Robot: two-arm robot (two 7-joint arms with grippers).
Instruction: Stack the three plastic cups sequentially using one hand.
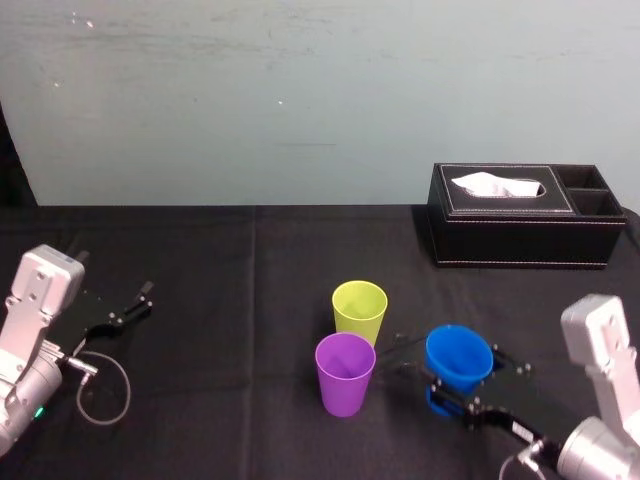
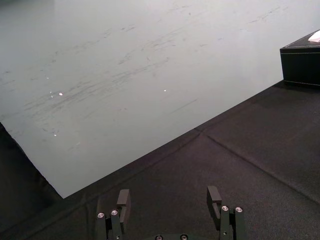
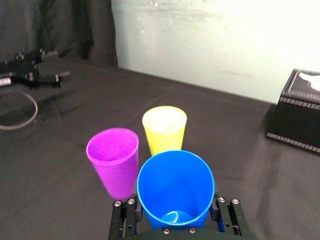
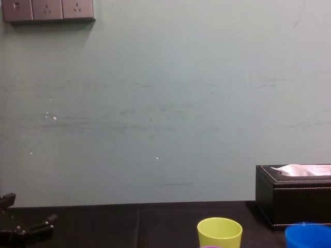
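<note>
Nearest the robot, the right gripper [image 1: 458, 388] is clamped on the blue cup [image 1: 458, 358], one finger on each side of it, low on the right of the black table [image 1: 250, 300]. In the right wrist view the cup [image 3: 175, 185] sits between the fingers [image 3: 123, 216] with its mouth open toward the camera. The pictures do not show whether its base touches the cloth.

Just to the left of the blue cup stands the purple cup [image 1: 345, 372], upright with its mouth up and apart from the blue one. Right behind it, a little to the right, the green cup [image 1: 359, 310] also stands upright. From the right wrist view there is a narrow gap between purple [image 3: 113, 161] and green [image 3: 164, 129].

Far over on the left side of the table, the left gripper [image 1: 125, 305] is parked well apart from the cups, with a loop of cable [image 1: 105, 390] beside its arm. Its fingers [image 2: 122, 199] are spread apart with nothing between them.

At the back right, a black tissue box [image 1: 525, 215] sits near the table's far edge, a white tissue poking from its top. Behind everything is a pale wall [image 1: 300, 90].
</note>
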